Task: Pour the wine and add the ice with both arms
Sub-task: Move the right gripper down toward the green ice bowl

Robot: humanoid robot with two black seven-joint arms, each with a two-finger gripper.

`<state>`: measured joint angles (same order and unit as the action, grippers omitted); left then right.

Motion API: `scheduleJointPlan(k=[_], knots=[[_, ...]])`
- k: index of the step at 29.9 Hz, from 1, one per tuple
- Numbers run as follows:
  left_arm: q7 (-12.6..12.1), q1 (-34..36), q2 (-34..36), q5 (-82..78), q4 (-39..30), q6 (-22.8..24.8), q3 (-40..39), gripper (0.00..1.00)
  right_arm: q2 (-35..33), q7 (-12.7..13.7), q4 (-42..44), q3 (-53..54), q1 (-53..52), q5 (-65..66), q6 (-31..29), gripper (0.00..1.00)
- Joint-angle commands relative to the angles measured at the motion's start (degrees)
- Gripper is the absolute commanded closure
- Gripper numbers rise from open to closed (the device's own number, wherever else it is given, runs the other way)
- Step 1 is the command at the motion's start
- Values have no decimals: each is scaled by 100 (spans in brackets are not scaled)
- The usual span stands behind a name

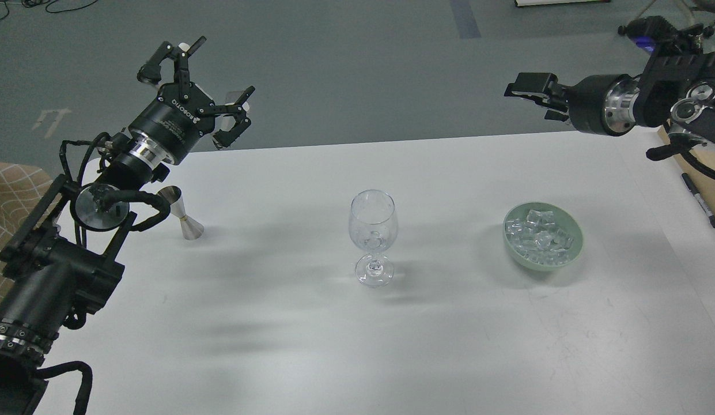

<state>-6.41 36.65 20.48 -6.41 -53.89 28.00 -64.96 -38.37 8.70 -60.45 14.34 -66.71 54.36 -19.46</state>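
White counter carries the ice in a bowl at three o'clock of the glass; left hand wide, right hand unreadable, so a careless reach risks toppling the glass.

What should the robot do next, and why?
Probably lower the right gripper to the ice. Its fingers can't be read as open or closed, but no held object shows, the wine glass looks empty, and the ice sits in its green bowl.
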Motion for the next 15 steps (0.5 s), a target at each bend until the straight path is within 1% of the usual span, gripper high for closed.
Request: scheduleJointPlan(k=[1, 8, 10, 15], knots=[[0, 0, 0, 0, 1, 0, 0, 2, -3, -8, -80, -1, 123, 600, 4, 1], [0, 0, 0, 0, 1, 0, 9, 2, -12, -35, -502, -1, 475, 1111, 4, 2], [0, 0, 0, 0, 1, 0, 9, 2, -204, -35, -887, -10, 606, 1182, -14, 2], [0, 9, -9, 0, 1, 0, 9, 2, -329, -35, -1144, -27, 773, 1523, -49, 2]])
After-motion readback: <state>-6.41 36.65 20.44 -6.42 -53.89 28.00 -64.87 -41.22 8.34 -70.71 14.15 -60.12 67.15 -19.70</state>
